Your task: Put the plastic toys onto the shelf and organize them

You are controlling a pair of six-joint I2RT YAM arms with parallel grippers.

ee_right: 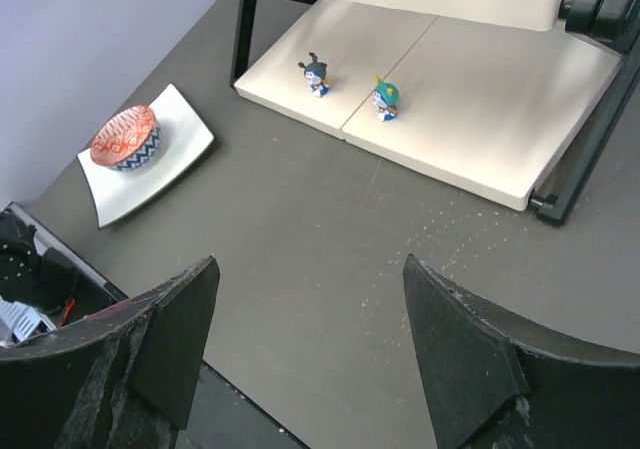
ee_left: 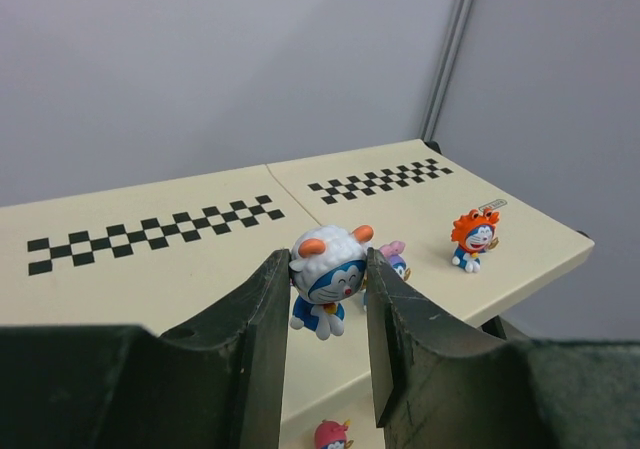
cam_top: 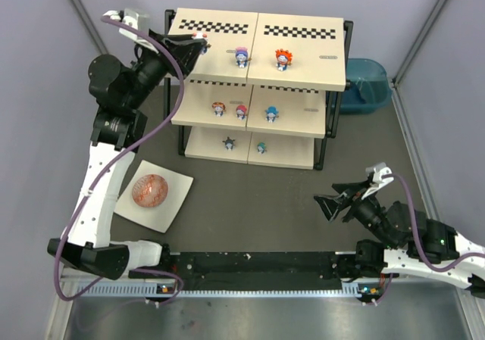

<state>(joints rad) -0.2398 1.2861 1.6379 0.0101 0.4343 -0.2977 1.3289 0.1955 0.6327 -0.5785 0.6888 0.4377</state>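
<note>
At shelf (cam_top: 303, 48) top tier, far left | left gripper (ee_left: 328, 261) clamps white-headed toy (ee_left: 326, 287) | right gripper (ee_right: 310, 274) near right, jaws wide

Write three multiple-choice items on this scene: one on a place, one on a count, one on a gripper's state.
1. On which board of the shelf does the orange-headed toy stand?
A. top board
B. middle board
C. bottom board

2. How many toys stand on the bottom board?
A. none
B. two
C. four

3. How is the right gripper?
A. shut on a toy
B. open and empty
C. shut on nothing

Answers:
1 A: it stands on the top board, beside the purple-headed toy.
2 B: only a dark-headed toy and a green-headed toy stand there.
3 B: its fingers stand wide apart over the table, with nothing between them.
</note>
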